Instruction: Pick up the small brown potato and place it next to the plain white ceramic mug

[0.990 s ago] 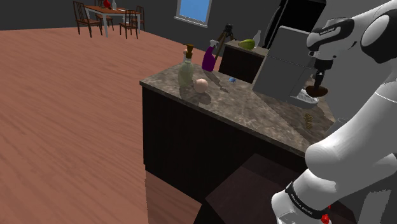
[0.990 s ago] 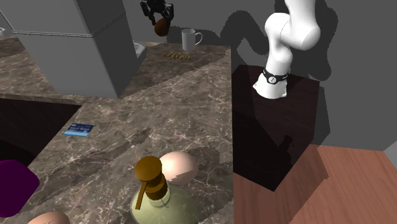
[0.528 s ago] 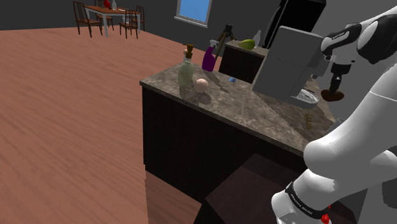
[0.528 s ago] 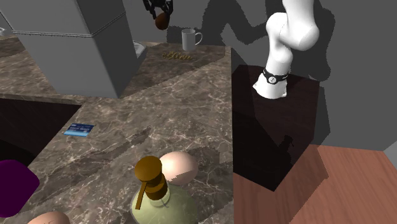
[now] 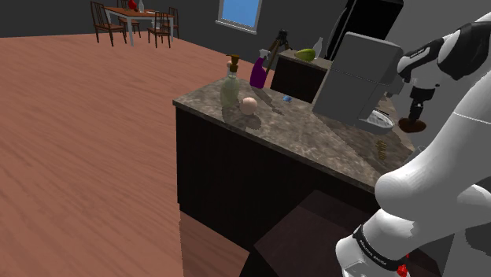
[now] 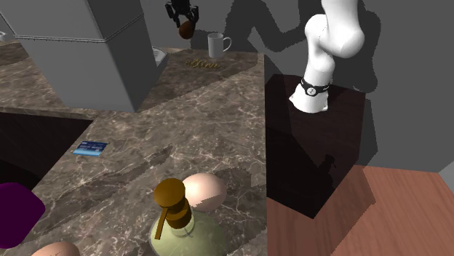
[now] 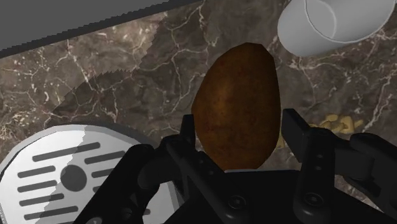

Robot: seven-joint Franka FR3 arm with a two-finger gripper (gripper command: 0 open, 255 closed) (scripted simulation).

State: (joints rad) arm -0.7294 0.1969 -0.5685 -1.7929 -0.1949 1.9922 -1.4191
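One risk: the brown potato [image 7: 236,105], clasped between the jaws of the gripper [image 6: 185,23] above the counter [image 6: 218,109], with the white mug [image 6: 216,45] at its four o'clock in the second exterior view, may roll once released.

— What does the wrist view lose?
— The picture's edge slices off part of the white mug [image 7: 331,25]. The potato [image 7: 238,105] has its lower end hidden behind the black body of the gripper [image 7: 240,127], as does part of the round slotted disc [image 7: 57,168].
— And the second exterior view?
— The purple object [image 6: 14,214] runs off its left edge. The pump-topped bottle [image 6: 178,225] and a pale egg-like ball [image 6: 54,249] run off its bottom. The golden bits [image 6: 205,64] near the mug are too small to identify, and the print on the blue card [image 6: 91,148] is unreadable.
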